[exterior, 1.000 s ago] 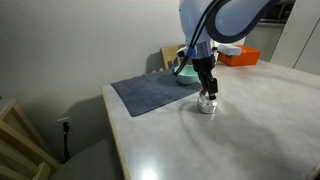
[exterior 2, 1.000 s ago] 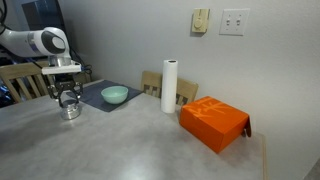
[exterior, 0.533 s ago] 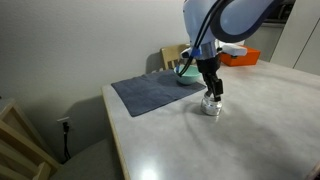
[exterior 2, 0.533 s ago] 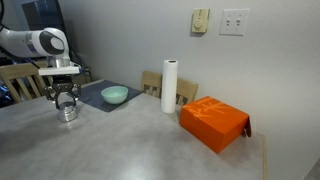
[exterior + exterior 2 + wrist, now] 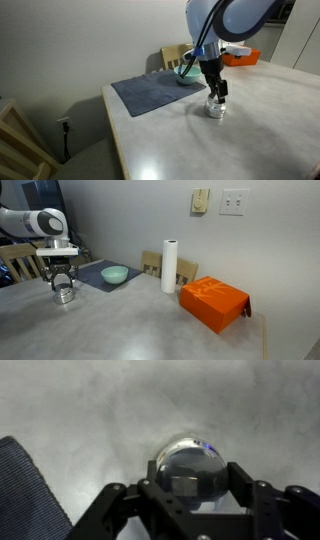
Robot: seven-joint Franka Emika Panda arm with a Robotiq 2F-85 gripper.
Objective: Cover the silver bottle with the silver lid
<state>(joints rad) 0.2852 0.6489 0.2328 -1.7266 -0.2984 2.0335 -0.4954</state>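
Note:
The silver bottle is a small squat shiny cylinder standing on the grey table, just off the corner of the dark cloth; it also shows in the other exterior view. My gripper reaches down onto it at a slant. In the wrist view the black fingers of my gripper sit against both sides of the bottle's shiny round top. I cannot make out the silver lid as a separate thing; it may be that shiny top.
A teal bowl rests on a dark grey cloth behind the bottle. A tall white cylinder and an orange box stand further along the table. The table's edge and a wooden chair lie nearby.
My gripper and the silver bottle between its fingers have slid together a short way along the table, away from the cloth.

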